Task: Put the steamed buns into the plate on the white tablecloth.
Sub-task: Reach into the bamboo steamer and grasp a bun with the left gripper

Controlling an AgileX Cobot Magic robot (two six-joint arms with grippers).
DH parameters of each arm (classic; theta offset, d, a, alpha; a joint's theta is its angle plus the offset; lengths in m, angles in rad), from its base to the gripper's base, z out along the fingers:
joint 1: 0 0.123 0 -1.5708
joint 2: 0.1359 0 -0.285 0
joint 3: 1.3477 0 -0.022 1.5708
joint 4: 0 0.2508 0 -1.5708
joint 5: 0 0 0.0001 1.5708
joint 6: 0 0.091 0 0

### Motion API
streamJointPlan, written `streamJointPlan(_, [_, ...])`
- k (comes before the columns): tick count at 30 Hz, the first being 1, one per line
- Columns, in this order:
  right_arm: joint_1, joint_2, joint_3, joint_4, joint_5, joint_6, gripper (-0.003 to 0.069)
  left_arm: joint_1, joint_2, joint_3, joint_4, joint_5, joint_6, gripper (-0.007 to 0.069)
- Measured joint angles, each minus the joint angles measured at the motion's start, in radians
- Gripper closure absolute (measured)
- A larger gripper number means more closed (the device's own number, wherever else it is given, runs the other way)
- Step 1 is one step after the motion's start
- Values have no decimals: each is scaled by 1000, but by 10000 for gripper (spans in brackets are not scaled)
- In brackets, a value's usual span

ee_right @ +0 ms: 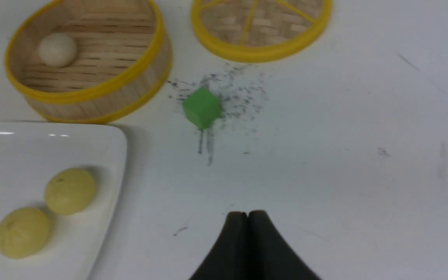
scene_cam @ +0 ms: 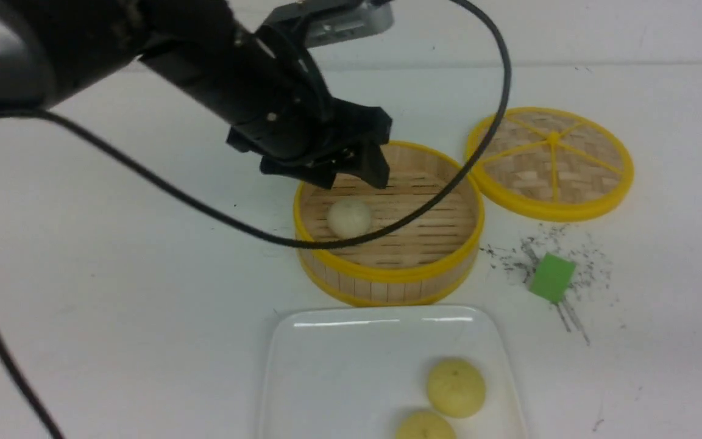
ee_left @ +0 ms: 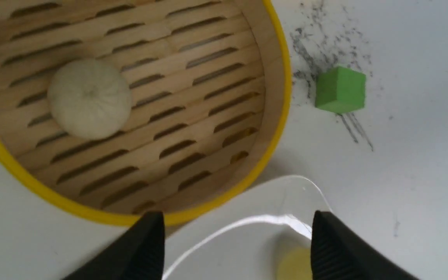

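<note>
Jaws of the left gripper [scene_cam: 354,174] gape empty over the yellow-rimmed bamboo basket [scene_cam: 387,275] holding an off-white pleated bun [scene_cam: 349,217]. Two pale yellow buns [scene_cam: 456,387] sit in the right part of the glossy white square plate [scene_cam: 339,366]; right gripper [ee_right: 248,214] closed, empty.

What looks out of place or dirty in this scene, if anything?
A green cube sits on the white tablecloth to the right of the steamer basket, in a patch of dark scribbled marks. It is no food item, and the marks soil the cloth. Nothing is spilled or broken.
</note>
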Motion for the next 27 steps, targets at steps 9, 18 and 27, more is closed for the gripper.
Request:
streamJointPlan(9, [0, 0, 0, -25, 14, 32, 654, -68, 258, -230, 326, 24, -192, 108])
streamJointPlan(18, [0, 0, 0, -26, 4, 32, 645, -72, 375, -251, 429, -20, -205, 109])
streamJointPlan(27, [0, 0, 0, -27, 3, 32, 631, -72, 403, -253, 440, -29, -205, 349])
